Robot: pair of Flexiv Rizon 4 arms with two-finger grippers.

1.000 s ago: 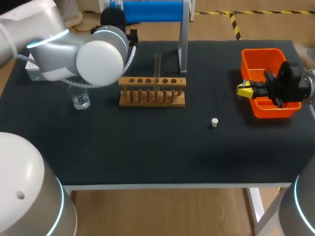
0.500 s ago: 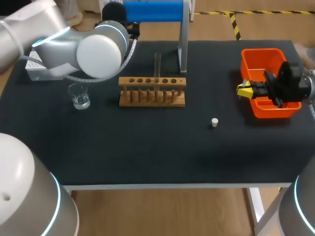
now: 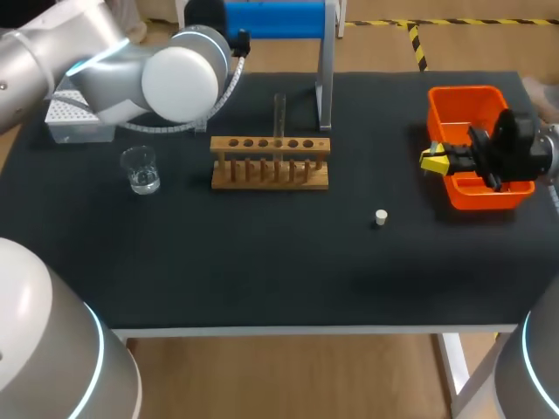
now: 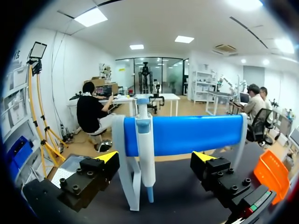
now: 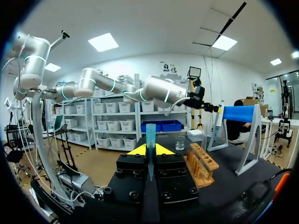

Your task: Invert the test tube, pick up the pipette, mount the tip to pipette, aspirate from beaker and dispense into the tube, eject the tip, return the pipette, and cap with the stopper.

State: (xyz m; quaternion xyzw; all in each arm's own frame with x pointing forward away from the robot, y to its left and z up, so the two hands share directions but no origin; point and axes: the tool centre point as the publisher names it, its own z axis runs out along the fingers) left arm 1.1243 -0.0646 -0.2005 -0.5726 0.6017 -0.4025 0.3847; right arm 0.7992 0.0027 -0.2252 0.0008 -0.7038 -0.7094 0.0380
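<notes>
**Left claw open before the pipette, right claw closed on a tip**

The table (image 3: 262,271) carried everything. My left arm (image 3: 175,78) came in over its far left corner. In the head view its bulk hid my left claw and covered part of the tip box (image 3: 65,118). The stand (image 3: 325,83) stood at the far edge, its blue bar cut off by the frame. The bin (image 3: 463,100) sat at the right side, and beside it my right arm (image 3: 541,148) was cut off too. The rack (image 3: 271,163) stood just in front of the stand.

From the left wrist, my left claw (image 4: 155,157) was open, its fingers spread wide and touching nothing. The pipette (image 4: 144,149) hung upright from the blue bar ahead of the claw. How far ahead, I could not tell.

From the right wrist, my right claw (image 5: 149,150) was closed on a blue tip (image 5: 150,135). It held the tip upright, wide end up, narrow end down between the finger blocks. In the head view this claw was at the bin's left rim, and the tip was too small to make out there.

The beaker (image 3: 140,168) stood left of the rack, apart from it. The tube (image 3: 279,113) stood upright in the rack, but I could not tell which end was up. The stopper (image 3: 381,216) lay alone on the table, between rack and bin, nearer the front edge.
</notes>
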